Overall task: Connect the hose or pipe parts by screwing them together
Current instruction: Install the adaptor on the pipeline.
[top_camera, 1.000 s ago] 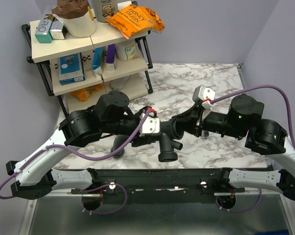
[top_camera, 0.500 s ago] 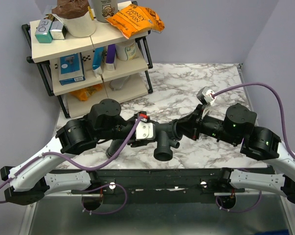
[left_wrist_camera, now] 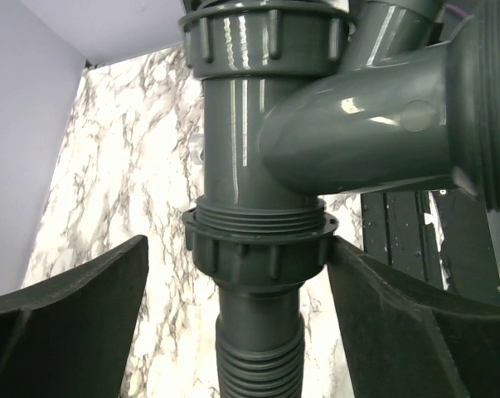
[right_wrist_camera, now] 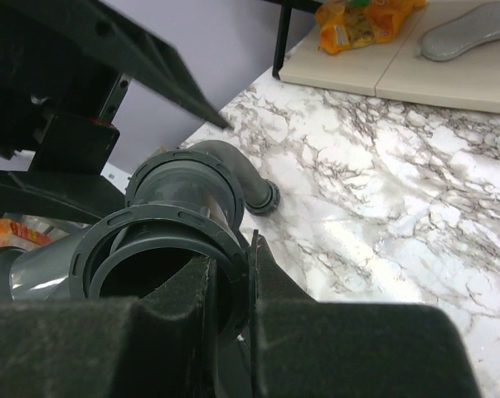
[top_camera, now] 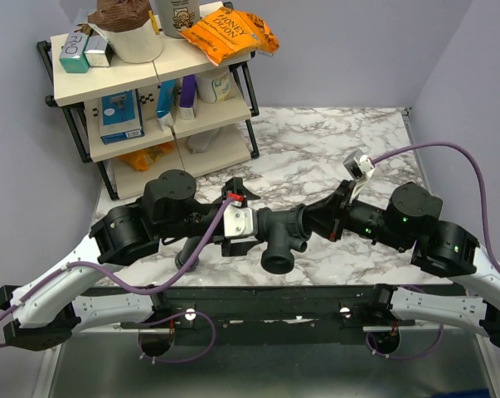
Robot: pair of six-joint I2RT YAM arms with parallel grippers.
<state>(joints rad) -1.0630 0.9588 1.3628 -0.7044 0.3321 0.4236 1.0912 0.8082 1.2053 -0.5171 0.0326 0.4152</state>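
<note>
reading "honey dijon", orange bag (top_camera: pixel 230 33) on shelf (top_camera: pixel 77 83) behind pipe fitting (top_camera: pixel 276 235)

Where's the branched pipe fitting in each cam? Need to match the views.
Top external: fitting at frame centre, wide mouth facing the near edge.
Left wrist: fitting fills centre and upper right, trunk upright.
Right wrist: fitting at lower left, round mouth toward the camera.
Shared landmark: marble table, at left in the left wrist view, at right in the right wrist view.
</note>
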